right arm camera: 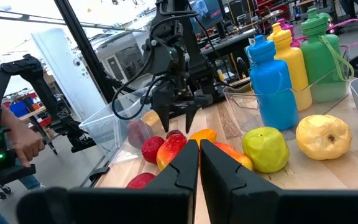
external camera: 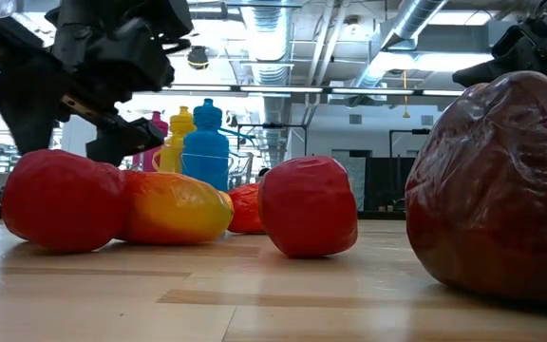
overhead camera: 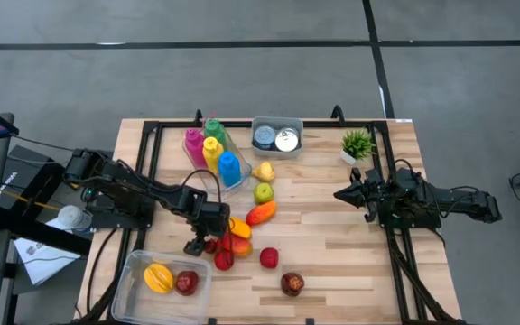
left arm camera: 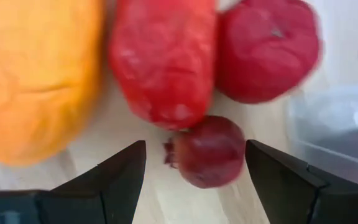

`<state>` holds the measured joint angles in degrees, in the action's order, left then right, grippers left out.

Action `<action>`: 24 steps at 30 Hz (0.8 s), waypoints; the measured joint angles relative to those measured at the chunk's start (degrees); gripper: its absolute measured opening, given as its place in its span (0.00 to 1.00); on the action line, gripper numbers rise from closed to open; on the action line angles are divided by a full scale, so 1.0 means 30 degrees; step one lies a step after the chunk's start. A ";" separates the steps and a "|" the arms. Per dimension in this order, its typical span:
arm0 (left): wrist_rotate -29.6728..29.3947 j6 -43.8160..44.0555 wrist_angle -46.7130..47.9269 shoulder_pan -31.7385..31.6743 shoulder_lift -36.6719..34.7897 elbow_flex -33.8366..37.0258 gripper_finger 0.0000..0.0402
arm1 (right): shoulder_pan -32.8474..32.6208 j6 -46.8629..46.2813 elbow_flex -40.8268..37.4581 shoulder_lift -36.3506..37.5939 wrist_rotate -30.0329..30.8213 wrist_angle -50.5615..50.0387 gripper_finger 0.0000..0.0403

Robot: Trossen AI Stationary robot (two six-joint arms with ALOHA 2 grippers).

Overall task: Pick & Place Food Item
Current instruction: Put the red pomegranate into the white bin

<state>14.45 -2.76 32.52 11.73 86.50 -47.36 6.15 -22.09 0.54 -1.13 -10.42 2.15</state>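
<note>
Judging by the clear tub [overhead camera: 134,271] at about seven o'clock on the table [overhead camera: 350,271], the job is partly done: a yellow fruit [overhead camera: 159,277] and a dark red one [overhead camera: 187,283] already lie in it. Most food is still out on the wood, in a cluster near the centre and trailing toward five o'clock. The left gripper [overhead camera: 202,246] hangs spread over the cluster, a small dark red fruit [left arm camera: 209,151] between its fingers [left arm camera: 120,177] but not yet pinched, so that one looks like the next pick. The right gripper [right arm camera: 199,163], parked at three o'clock, is pressed together and holds nothing. Whether the left fingers touch the fruit cannot be told. From table level, a large dark red fruit [external camera: 497,185] blocks much of the scene.
</note>
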 joint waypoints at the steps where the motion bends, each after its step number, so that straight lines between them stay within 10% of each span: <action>1: -0.0165 0.0405 -0.0114 -0.0001 0.0000 0.0009 0.66 | 0.0000 0.0000 0.0000 0.0000 0.0002 0.0002 0.03; 24: 0.0192 0.0584 -0.1506 0.0676 0.0007 0.1349 0.66 | 0.0001 0.0000 0.0000 0.0000 0.0002 0.0000 0.03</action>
<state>15.03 -1.01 28.00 13.76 86.52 -43.31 6.15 -22.09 0.54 -1.13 -10.41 2.15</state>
